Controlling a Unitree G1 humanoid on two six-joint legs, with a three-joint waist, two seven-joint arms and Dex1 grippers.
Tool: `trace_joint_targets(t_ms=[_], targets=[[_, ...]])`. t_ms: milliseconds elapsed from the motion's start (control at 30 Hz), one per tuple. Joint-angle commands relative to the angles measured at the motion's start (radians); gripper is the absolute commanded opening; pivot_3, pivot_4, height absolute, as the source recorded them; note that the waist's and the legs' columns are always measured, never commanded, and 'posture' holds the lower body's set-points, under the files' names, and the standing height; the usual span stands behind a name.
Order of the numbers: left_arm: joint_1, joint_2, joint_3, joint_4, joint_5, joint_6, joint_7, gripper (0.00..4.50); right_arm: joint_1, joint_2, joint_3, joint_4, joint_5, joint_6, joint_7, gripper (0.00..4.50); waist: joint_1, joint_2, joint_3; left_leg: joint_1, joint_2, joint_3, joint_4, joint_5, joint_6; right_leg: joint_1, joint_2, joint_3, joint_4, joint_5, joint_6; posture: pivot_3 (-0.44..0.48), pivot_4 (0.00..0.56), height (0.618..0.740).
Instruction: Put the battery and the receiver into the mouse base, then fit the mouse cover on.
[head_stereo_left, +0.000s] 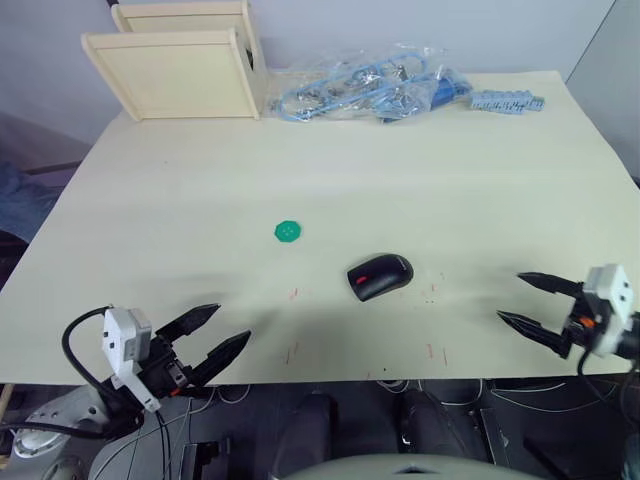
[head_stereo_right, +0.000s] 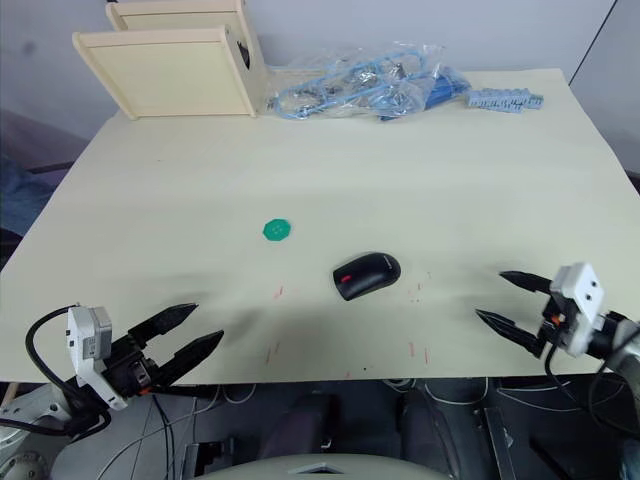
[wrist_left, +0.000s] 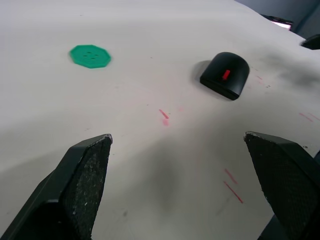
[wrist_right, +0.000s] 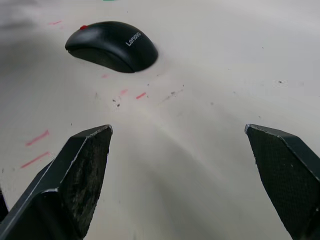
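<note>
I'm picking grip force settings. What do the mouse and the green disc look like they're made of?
Mouse: looks like moulded plastic, black with a smooth satin sheen; it carries printed lettering and a red wheel. Green disc: probably hard plastic too, flat, matte, with small holes like a button. Neither material is certain from looks alone.

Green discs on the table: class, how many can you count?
1. The green disc lies flat on the table, apart from the closed mouse and toward the robot's left.

White wrist blocks, black cables — black pointed jaws, textured pads.
</note>
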Motion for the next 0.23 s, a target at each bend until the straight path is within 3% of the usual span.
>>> trace_joint_targets(t_ms=[33, 233], targets=[[0.018, -0.007, 0.039, -0.011, -0.007, -0.002, 0.005, 4.5, 0.042, -0.001, -0.072, 0.01, 0.013, -0.046, 0.012, 4.45, 0.001, 0.0, 0.0, 0.0, 0.0, 0.0, 0.0, 0.0, 0.0, 0.0, 0.0, 0.0, 0.0, 0.0, 0.0, 0.0, 0.15, 0.74], [0.015, -0.008, 0.037, -0.004, -0.008, 0.008, 0.003, 4.5, 0.06, 0.01, -0.066, 0.035, 0.01, -0.076, 0.016, 4.45, -0.002, 0.0, 0.0, 0.001, 0.0, 0.001, 0.0, 0.0, 0.0, 0.001, 0.0, 0.001, 0.0, -0.002, -0.004, 0.0, 0.15, 0.74]])
